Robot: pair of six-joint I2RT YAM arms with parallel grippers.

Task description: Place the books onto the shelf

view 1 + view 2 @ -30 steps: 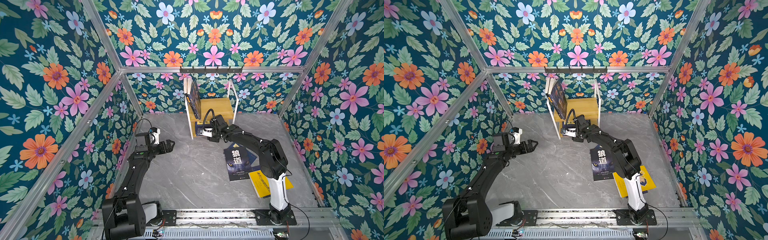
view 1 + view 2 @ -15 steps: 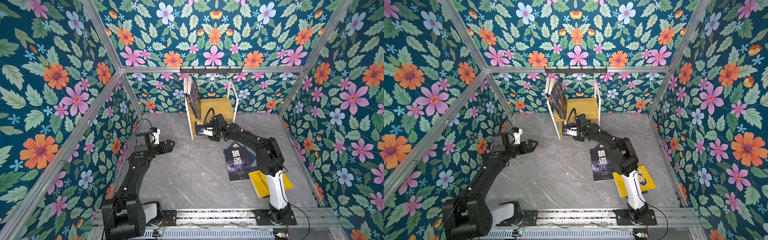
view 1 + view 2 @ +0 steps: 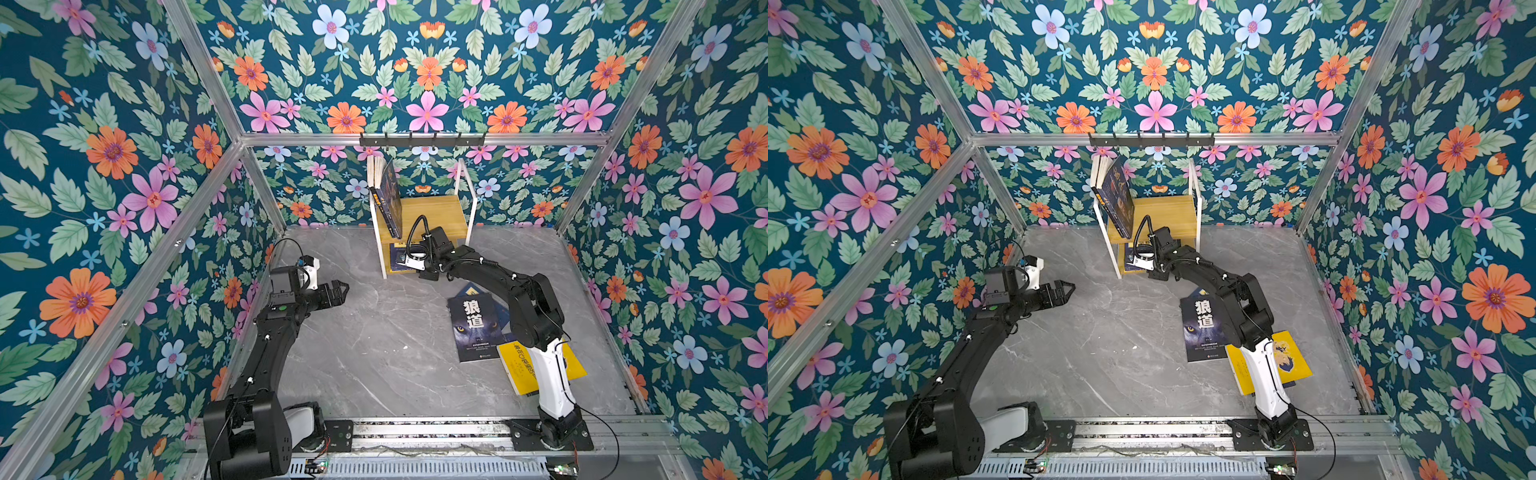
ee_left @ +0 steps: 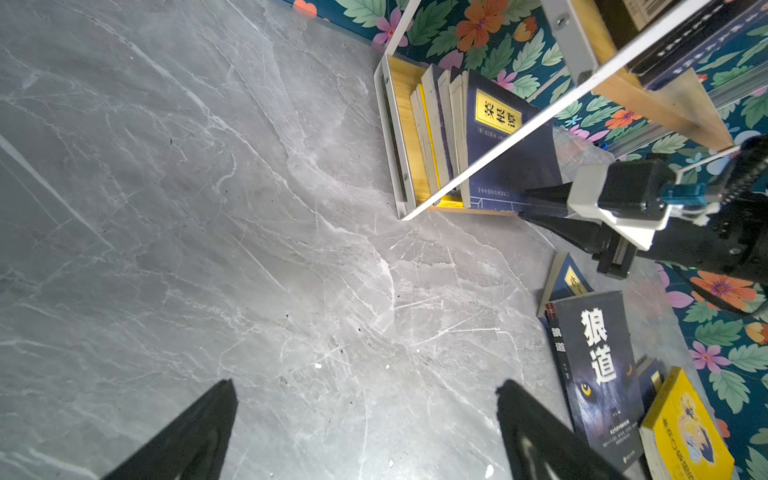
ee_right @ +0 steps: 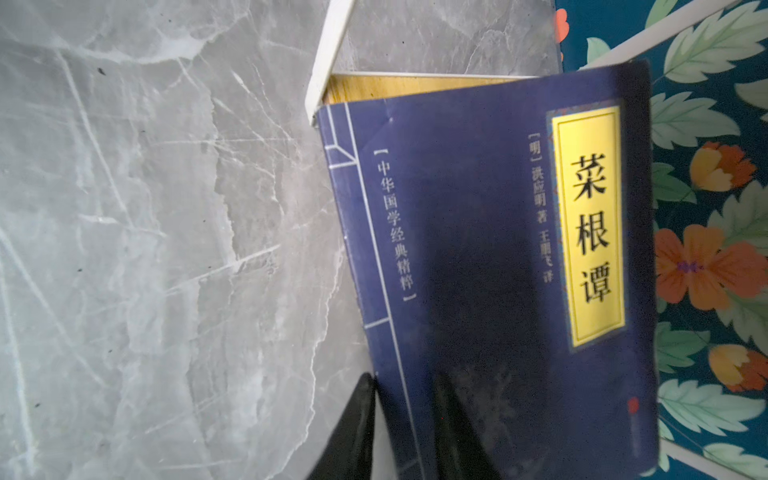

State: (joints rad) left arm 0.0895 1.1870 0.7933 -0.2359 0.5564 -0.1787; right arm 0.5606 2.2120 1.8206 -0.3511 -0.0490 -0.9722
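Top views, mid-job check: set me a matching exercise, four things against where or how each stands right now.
1 navy book at the right gripper
2 wolf-eyes book
3 yellow book on the table
4 left gripper

A open, over bare table
B on the shelf's lower tier
C partly under the right arm
D flat, overlapping another navy book

Pairs: 1-B, 2-D, 3-C, 4-A

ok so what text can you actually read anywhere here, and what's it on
"菜根谭": yellow label on the navy book
"中华国学经典精粹": same cover
"洪应明 著": same cover, beside the label
"狼道": front of the black wolf book
Too blurred to read: the title on the yellow book, and the wolf book's small print
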